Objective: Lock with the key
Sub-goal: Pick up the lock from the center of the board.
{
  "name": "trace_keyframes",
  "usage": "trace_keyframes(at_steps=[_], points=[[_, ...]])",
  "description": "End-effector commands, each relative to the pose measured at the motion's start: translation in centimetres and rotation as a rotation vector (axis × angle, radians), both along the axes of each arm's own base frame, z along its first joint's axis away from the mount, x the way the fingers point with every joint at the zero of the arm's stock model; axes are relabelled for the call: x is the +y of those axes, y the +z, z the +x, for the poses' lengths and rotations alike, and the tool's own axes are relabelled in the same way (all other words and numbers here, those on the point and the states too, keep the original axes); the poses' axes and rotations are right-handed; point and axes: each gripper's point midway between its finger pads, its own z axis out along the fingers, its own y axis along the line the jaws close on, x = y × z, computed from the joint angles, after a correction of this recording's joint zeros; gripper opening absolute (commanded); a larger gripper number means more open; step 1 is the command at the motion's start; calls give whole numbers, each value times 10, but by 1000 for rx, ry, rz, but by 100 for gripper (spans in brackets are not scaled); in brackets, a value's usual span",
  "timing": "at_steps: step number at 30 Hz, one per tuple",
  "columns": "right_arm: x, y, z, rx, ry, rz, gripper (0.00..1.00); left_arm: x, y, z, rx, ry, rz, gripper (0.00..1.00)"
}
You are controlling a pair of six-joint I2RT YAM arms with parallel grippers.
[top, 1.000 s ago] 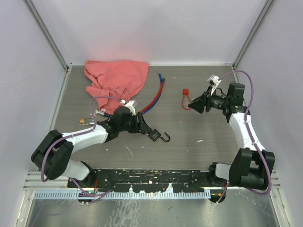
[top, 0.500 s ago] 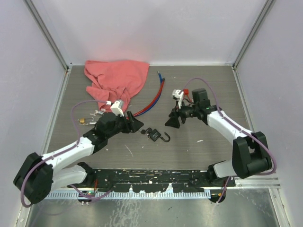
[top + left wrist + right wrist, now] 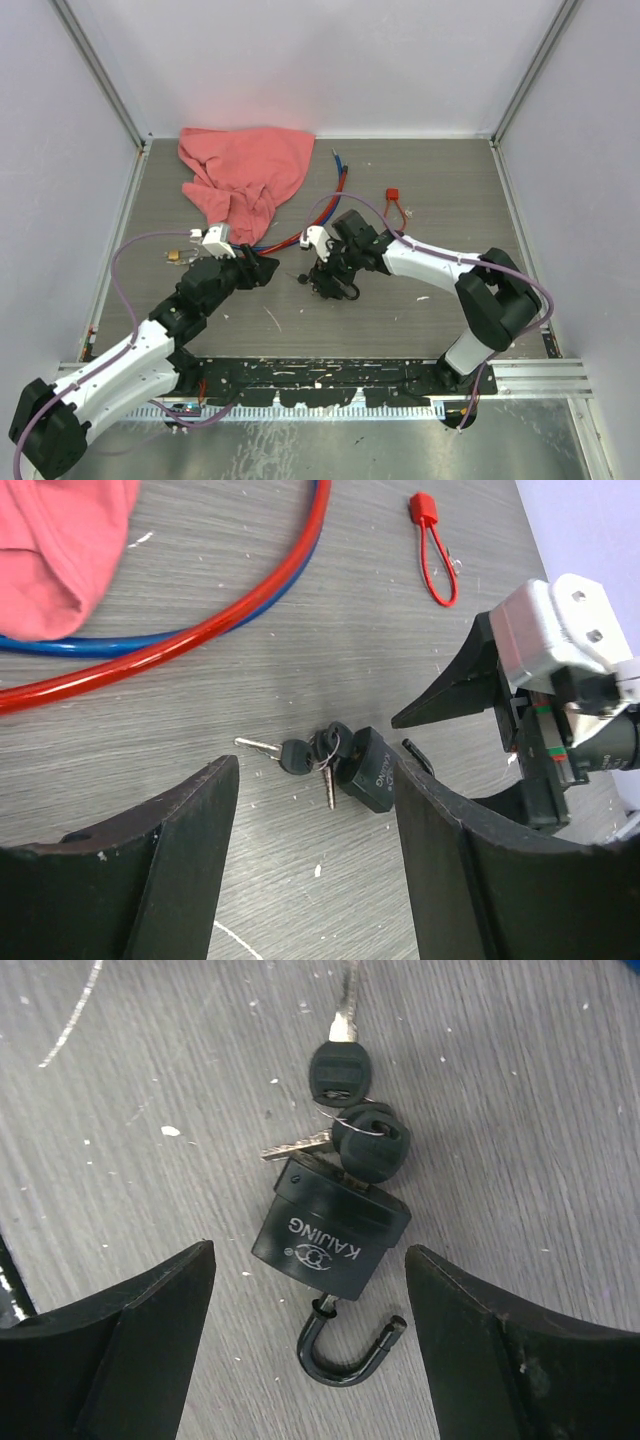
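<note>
Looking down, we saw the padlock [image 3: 330, 1235] lying mid-table, its shackle open and keys [image 3: 345, 1100] bunched at its left end. The right gripper [image 3: 325, 278] straddled it, jaws spread, gripping nothing. The left gripper [image 3: 312, 775] gaped empty just left. Bare table [image 3: 450, 200] stretched away to the right.

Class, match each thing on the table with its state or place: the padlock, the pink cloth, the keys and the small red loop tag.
Things:
1 padlock
2 pink cloth
3 keys
4 red loop tag

States or places:
a crumpled in the far left corner
b shackle swung open
c lying alone, right of the cables
d on a ring against the padlock's body

Pairs: 1-b; 2-a; 3-d; 4-c
</note>
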Motion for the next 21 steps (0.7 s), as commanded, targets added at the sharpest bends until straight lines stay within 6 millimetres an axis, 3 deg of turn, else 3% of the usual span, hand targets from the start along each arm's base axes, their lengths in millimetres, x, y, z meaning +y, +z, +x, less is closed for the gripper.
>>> trace_keyframes(at_steps=[1,14,21], points=[[5,4,19,-81,-75,-68,82,21,3,2,-45,89,21,65],[7,-26,15,-61,-99,-188,82,32,4,-2,-72,127,5,64],[3,-28,20,-80,-112,-213,72,33,2,-3,-70,127,6,64]])
